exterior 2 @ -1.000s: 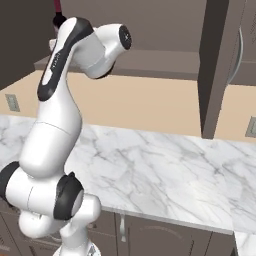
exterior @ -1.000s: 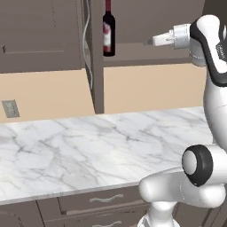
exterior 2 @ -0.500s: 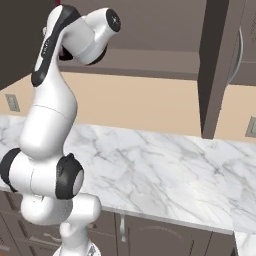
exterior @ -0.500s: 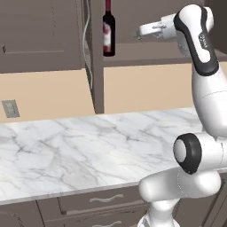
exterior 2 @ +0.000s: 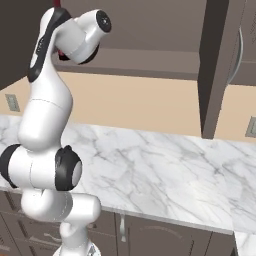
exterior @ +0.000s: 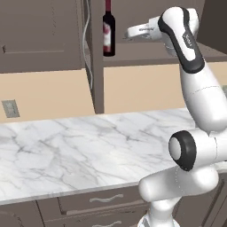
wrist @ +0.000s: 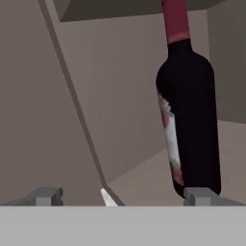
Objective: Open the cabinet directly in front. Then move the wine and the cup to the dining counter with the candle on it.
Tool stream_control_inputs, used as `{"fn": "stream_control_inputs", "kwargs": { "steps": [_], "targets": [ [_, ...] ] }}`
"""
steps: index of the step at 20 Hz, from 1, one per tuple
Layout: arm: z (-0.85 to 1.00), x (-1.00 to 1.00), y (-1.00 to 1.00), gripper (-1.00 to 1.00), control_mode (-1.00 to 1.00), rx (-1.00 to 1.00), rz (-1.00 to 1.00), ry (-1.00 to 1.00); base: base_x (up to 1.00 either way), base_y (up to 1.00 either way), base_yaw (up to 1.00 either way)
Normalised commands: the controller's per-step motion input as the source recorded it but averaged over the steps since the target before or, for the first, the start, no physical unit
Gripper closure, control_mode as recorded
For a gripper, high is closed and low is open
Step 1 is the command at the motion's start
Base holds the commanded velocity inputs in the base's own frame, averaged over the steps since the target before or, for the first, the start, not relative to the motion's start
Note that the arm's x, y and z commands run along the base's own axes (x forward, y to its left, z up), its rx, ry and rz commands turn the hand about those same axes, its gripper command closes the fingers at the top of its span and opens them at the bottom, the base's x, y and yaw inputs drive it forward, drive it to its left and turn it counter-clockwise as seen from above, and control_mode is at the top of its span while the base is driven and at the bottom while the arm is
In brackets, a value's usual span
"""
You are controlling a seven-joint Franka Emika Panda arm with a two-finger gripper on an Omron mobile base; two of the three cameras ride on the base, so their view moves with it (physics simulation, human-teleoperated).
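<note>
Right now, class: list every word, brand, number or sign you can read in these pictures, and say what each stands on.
None can be read.
Label on the wine: white and red patches, too blurred to make out any letters.
Cabinet, counter and wall outlet: no writing to be seen.

**Cut off and hidden around the claw**

The wine (exterior: 108, 31), just beside the claw (exterior: 128, 33) on its left in the left base view, is losing the top of its neck to the picture's upper edge. In the hand view its neck is running off the top edge, and its label is turning away, too blurred to read. In the right base view, the arm is blocking the claw and most of the wine.
</note>
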Motion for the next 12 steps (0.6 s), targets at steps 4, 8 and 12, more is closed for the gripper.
{"fn": "stream_control_inputs", "kwargs": {
  "steps": [4,8,12],
  "targets": [
    [0.00,0.31,0.11,-1.00,-1.00,0.00,0.00,0.00,0.00,0.00,0.00],
    [0.00,0.23,0.07,-1.00,-1.00,0.00,0.00,0.00,0.00,0.00,0.00],
    [0.00,0.21,0.01,-1.00,-1.00,0.00,0.00,0.00,0.00,0.00,0.00]
  ]
}}
